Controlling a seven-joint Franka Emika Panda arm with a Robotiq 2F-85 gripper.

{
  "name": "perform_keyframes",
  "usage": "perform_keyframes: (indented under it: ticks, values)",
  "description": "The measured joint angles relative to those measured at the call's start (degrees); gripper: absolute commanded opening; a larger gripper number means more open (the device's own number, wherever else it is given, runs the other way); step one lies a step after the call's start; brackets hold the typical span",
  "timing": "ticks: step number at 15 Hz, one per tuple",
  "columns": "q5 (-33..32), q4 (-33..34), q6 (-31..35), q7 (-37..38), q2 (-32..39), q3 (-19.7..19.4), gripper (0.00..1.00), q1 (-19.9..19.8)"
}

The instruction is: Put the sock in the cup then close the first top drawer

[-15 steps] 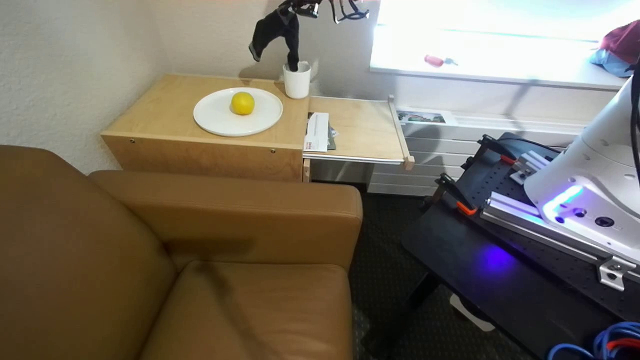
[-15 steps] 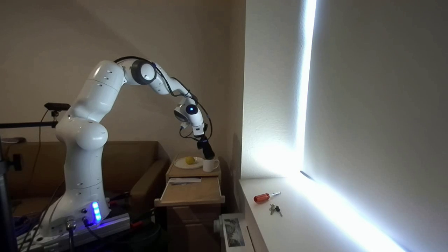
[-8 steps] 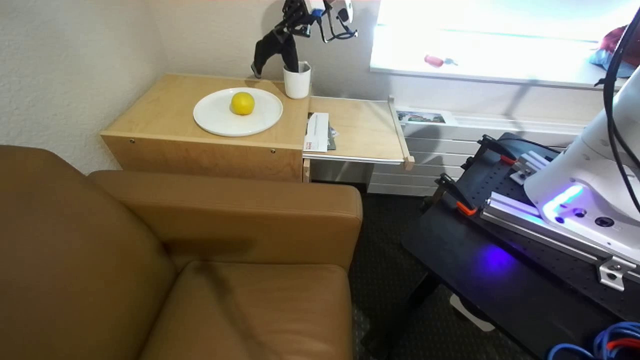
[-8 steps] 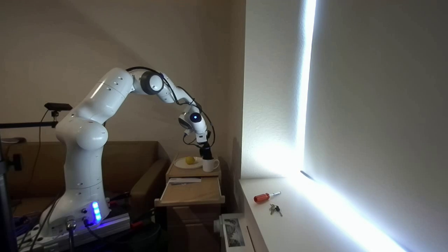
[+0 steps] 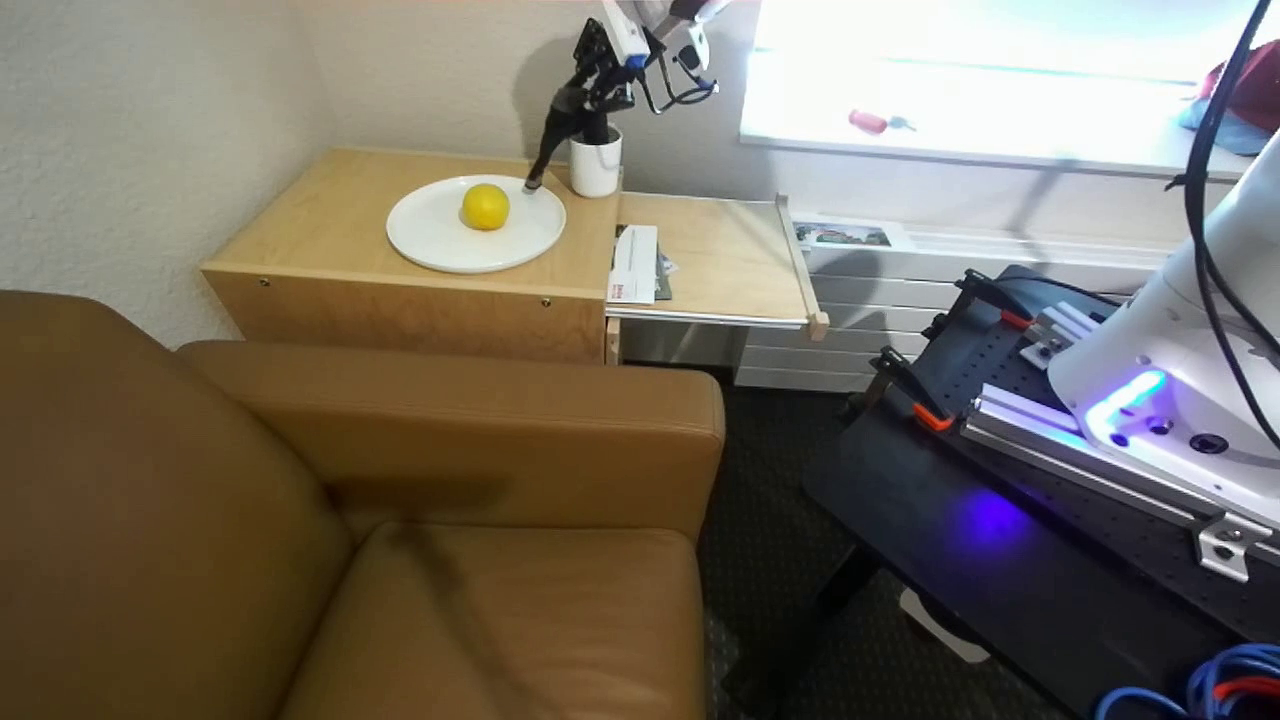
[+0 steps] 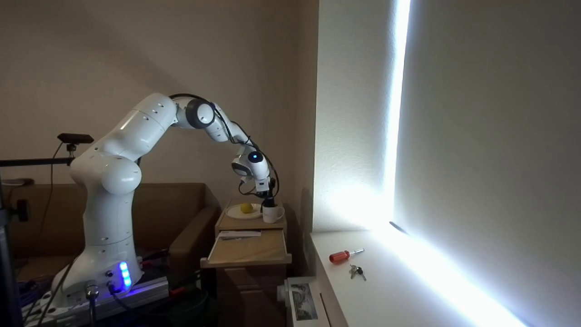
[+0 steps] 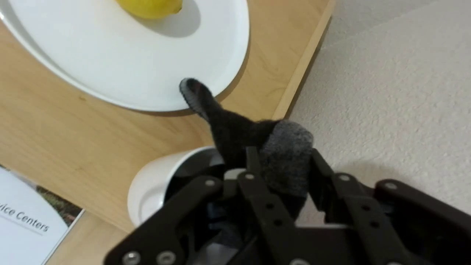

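The black sock (image 5: 560, 125) is between the opening fingers of my gripper (image 7: 283, 152); it also shows in the wrist view (image 7: 233, 132). One dark part of it goes down into the mouth of the white cup (image 5: 596, 168). The other end hangs outside the cup, over the plate's rim. The cup stands upright in both exterior views (image 6: 270, 215), and the wrist view shows its side (image 7: 149, 187). My gripper is right above the cup in an exterior view (image 6: 268, 196). The light-wood top drawer (image 5: 725, 250) stands pulled out, also seen in an exterior view (image 6: 254, 250).
A white plate (image 5: 430, 232) with a lemon (image 5: 485, 207) sits beside the cup on the cabinet top (image 5: 330, 215). Papers (image 5: 634, 265) lie in the drawer. The sofa arm (image 5: 480, 410) runs along the cabinet. The wall rises close behind the cup. A screwdriver (image 6: 339, 257) and keys (image 6: 357, 271) lie on the sill.
My gripper has moved down toward the cup with the sock. The sock's loose outer end has come down from the air to the plate's edge. The cup and drawer have not moved.
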Motion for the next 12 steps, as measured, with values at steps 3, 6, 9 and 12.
perform_keyframes:
  ticks: [3, 6, 9, 12]
  values:
    - [-13.8, -3.9, -0.7, 11.5, -1.0, -5.2, 0.88, 4.1]
    - [-27.9, -9.3, -6.9, 22.0, -5.0, -13.1, 1.00, 9.6]
    - [-39.2, -13.7, -15.2, 26.6, -11.7, -17.8, 1.00, 12.2]
    - [-53.0, -17.3, -22.4, 33.7, -19.0, -18.1, 1.00, 10.7]
